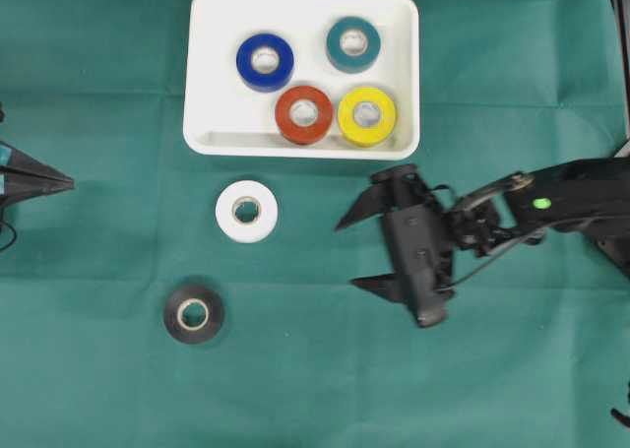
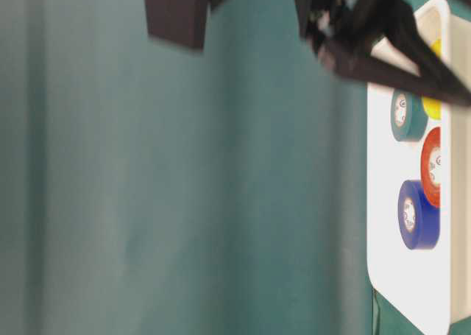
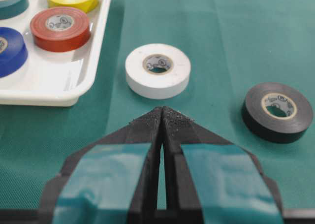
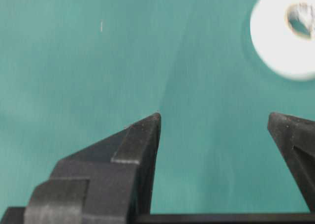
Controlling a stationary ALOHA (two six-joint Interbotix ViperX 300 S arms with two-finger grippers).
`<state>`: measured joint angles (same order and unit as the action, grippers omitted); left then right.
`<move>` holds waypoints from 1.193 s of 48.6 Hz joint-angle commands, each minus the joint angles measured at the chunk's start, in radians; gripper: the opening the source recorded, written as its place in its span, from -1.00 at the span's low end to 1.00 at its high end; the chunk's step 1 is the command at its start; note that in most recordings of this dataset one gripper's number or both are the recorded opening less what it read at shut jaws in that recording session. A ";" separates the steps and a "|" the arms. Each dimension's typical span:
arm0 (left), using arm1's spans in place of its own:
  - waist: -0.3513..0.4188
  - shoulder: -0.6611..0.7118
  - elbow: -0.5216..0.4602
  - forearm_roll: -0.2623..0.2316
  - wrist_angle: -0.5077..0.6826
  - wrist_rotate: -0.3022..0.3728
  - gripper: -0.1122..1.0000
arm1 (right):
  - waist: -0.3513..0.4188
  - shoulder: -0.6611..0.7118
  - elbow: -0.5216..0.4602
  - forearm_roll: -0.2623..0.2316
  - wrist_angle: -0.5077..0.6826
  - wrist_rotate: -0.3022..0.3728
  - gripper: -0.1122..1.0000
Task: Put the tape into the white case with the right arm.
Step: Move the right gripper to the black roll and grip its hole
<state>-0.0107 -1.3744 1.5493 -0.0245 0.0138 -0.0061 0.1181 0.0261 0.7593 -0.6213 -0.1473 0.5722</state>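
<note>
The white case (image 1: 217, 74) lies at the top centre and holds several tape rolls: blue (image 1: 265, 61), teal (image 1: 353, 43), red (image 1: 304, 114) and yellow (image 1: 366, 115). A white tape roll (image 1: 246, 211) lies flat on the green cloth just below the case. A black tape roll (image 1: 194, 315) lies further down and to the left. My right gripper (image 1: 346, 256) is open and empty, to the right of the white roll, fingers pointing left. In the right wrist view the white roll (image 4: 285, 32) sits up and right of the open gripper (image 4: 214, 116). My left gripper (image 1: 69, 181) rests shut at the left edge.
Green cloth covers the whole table. In the left wrist view the white roll (image 3: 157, 69) and black roll (image 3: 277, 112) lie ahead of the shut left gripper (image 3: 162, 110), with the case rim (image 3: 49, 93) to the left. The table-level view shows the case (image 2: 383, 276) on the right.
</note>
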 commanded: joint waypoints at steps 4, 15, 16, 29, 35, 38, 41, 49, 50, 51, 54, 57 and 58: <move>0.003 0.009 -0.012 -0.002 -0.012 0.000 -0.79 | 0.029 0.063 -0.120 -0.008 -0.002 0.002 0.34; 0.003 0.009 -0.012 -0.002 -0.014 0.000 -0.79 | 0.054 0.163 -0.258 -0.008 0.018 0.003 0.34; 0.003 0.009 -0.012 -0.002 -0.014 0.000 -0.79 | 0.055 0.172 -0.270 -0.008 0.020 0.003 0.34; 0.003 0.009 -0.011 -0.002 -0.014 0.000 -0.79 | 0.077 0.268 -0.413 -0.008 0.052 0.003 0.34; 0.003 0.009 -0.012 -0.002 -0.014 0.000 -0.79 | 0.078 0.304 -0.466 -0.008 0.057 0.005 0.34; 0.003 0.009 -0.012 -0.002 -0.014 0.000 -0.79 | 0.080 0.322 -0.492 -0.009 0.057 0.006 0.34; 0.002 0.008 -0.012 0.000 -0.015 0.000 -0.79 | 0.084 0.341 -0.517 -0.009 0.057 0.008 0.34; 0.003 0.009 -0.012 -0.002 -0.015 0.000 -0.79 | 0.095 0.387 -0.584 -0.008 0.057 0.008 0.34; 0.003 0.009 -0.012 0.000 -0.015 0.000 -0.79 | 0.095 0.391 -0.591 -0.008 0.057 0.008 0.34; 0.003 0.009 -0.012 -0.002 -0.015 0.000 -0.79 | 0.097 0.397 -0.601 -0.008 0.057 0.008 0.34; 0.003 0.009 -0.012 0.000 -0.015 0.000 -0.79 | 0.101 0.410 -0.617 -0.008 0.057 0.011 0.34; 0.003 0.009 -0.012 0.000 -0.015 0.000 -0.79 | 0.103 0.422 -0.630 -0.008 0.057 0.012 0.34; 0.003 0.009 -0.012 0.000 -0.015 0.000 -0.79 | 0.104 0.425 -0.634 -0.008 0.057 0.012 0.34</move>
<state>-0.0107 -1.3744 1.5493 -0.0261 0.0077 -0.0061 0.2148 0.4617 0.1626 -0.6289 -0.0874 0.5829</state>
